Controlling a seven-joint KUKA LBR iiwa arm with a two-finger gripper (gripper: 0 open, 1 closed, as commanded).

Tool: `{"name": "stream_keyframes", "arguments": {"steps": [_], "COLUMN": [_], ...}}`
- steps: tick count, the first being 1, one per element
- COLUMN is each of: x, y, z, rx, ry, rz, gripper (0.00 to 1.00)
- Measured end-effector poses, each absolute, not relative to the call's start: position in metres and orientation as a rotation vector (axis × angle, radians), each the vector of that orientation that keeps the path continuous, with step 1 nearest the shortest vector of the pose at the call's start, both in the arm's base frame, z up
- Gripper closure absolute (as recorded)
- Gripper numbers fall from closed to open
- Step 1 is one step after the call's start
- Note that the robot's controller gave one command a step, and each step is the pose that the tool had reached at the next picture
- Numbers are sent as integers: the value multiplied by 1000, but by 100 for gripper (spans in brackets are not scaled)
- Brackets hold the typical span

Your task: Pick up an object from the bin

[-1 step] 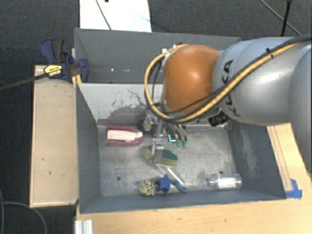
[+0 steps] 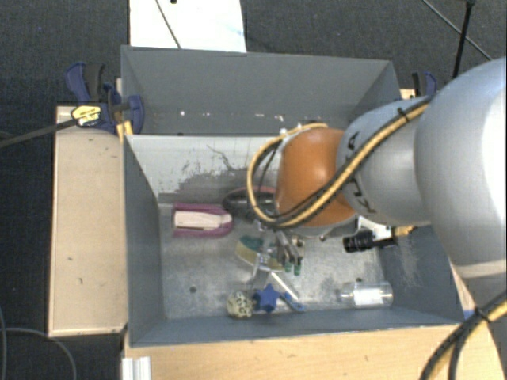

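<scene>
Gripper [image 2: 277, 261] is down low in the bin [image 2: 144, 220], right under the orange cover [image 2: 313, 176] on the wrist; arm [image 2: 451, 157] enters from the right, yellow-black cable [image 2: 255, 182] looped round the cover's left side

Open or closed: can't tell, the tip blends into small clutter, and I can't tell whether anything is gripped

Nearest thing = teal piece [image 2: 252, 248] with a cream patch, on the bin floor, touching or just beside the gripper's left side; can't tell which

Rest, all relative to the gripper:
- pale stick [image 2: 288, 290] just below it, slanting down to the right
- blue thing [image 2: 269, 298] below, near the front wall
- speckled lump [image 2: 239, 305] below-left, just beside the blue thing
- pink-white block [image 2: 202, 220] well to the left, a bit up
- dark thing [image 2: 238, 203] up-left, partly under the cable loop
- black marker [image 2: 366, 242] to the right, partly hidden by the arm
- clear tube [image 2: 364, 295] below-right, on its side near the front wall
</scene>
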State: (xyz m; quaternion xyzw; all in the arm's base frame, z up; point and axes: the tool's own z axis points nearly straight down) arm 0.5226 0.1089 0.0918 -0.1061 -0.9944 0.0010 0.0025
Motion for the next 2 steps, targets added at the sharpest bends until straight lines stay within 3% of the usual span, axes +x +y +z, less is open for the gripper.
{"name": "stream_keyframes", "arguments": {"steps": [1, 2], "x": [524, 516], "y": [111, 99], "z": [95, 231], "rx": [-336, -324], "ry": [-3124, -3134], "rz": [-2, -5], "gripper": [100, 100]}}
